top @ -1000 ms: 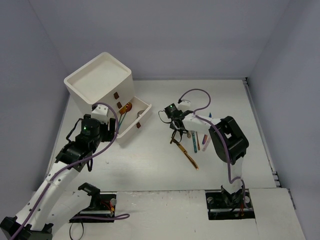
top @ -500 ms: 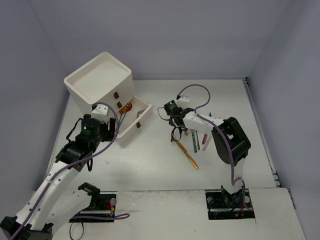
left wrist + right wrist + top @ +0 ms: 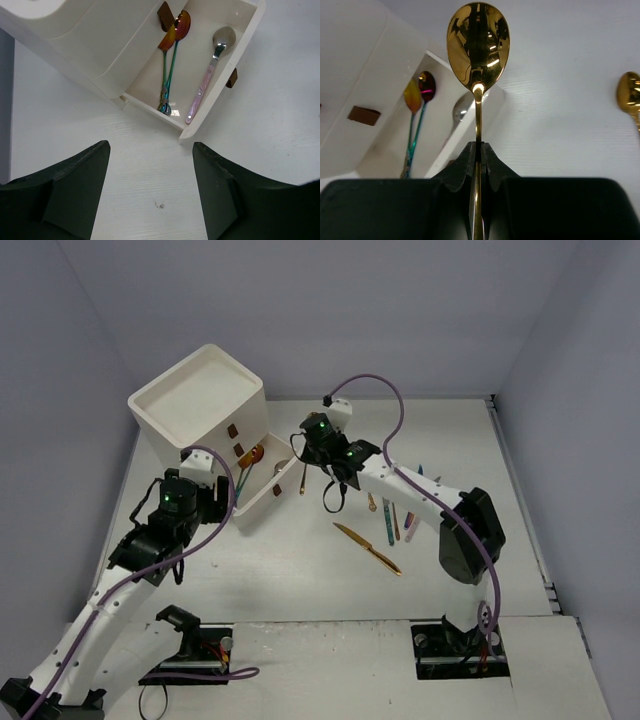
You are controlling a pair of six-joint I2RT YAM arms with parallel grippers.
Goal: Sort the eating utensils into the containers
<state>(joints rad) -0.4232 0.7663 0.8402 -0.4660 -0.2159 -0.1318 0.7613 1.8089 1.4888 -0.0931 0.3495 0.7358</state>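
White tabletop [image 3: 300,570] inside pale walls; the white cabinet [image 3: 200,405] sits at the far left with its bottom drawer [image 3: 220,95] pulled out. This looks like the delivery step. The right gripper [image 3: 479,150] is pinched tight on the handle of a gold spoon [image 3: 478,40], and the bowl pokes forward just beside the drawer's outer corner. Inside the drawer lie two teal-handled spoons [image 3: 167,65] and a pink-handled spoon [image 3: 207,80], so this seems to be the spoon compartment. The left gripper [image 3: 150,150] hangs on the near side of the drawer, fingers spread wide, holding nothing.

The next move, I'd say, calls for carrying the spoon a little further over the drawer wall, lining it up with the ones inside, then letting go low so it doesn't bounce out.

A second ago the right gripper was down among the loose utensils [image 3: 395,520], well to the right of the drawer; since then it has closed, lifted the spoon and swung across, leaving the gold knife [image 3: 368,548] uncovered. The left arm has not budged.
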